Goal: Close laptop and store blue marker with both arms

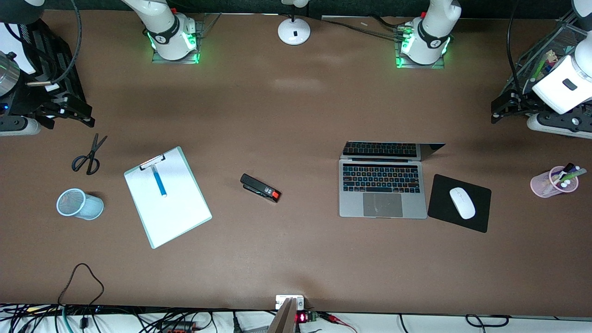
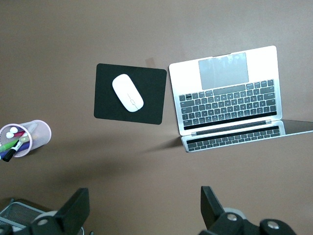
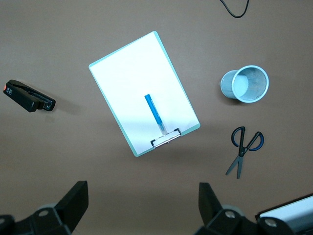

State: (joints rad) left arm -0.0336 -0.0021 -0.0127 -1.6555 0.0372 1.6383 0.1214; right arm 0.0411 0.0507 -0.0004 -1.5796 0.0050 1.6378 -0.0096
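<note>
Progress: none | slim silver-grey laptop [image 1: 383, 185] open on brown desk [image 1: 296, 249] | light-blue marker [image 1: 158, 180] on white clipboard [image 1: 167, 196], apparently unclipped | left pincer [image 2: 144, 208] and right pincer [image 3: 142, 205] released, raised | closing, storing remain.

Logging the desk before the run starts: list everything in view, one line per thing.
silver-grey laptop: 1, open, toward the left arm's end
black mouse pad: 1, beside the laptop
white mouse: 1, on the pad
pink pen cup: 1, holding pens, at the left arm's end
black stapler: 1, mid-table
white clipboard: 1, toward the right arm's end
light-blue marker: 1, on the clipboard
pale-blue mesh cup: 1, standing upright
black scissors: 1, farther from the camera than the mesh cup
left gripper: open, over bare table beside the laptop
right gripper: open, above the clipboard's clip end
</note>
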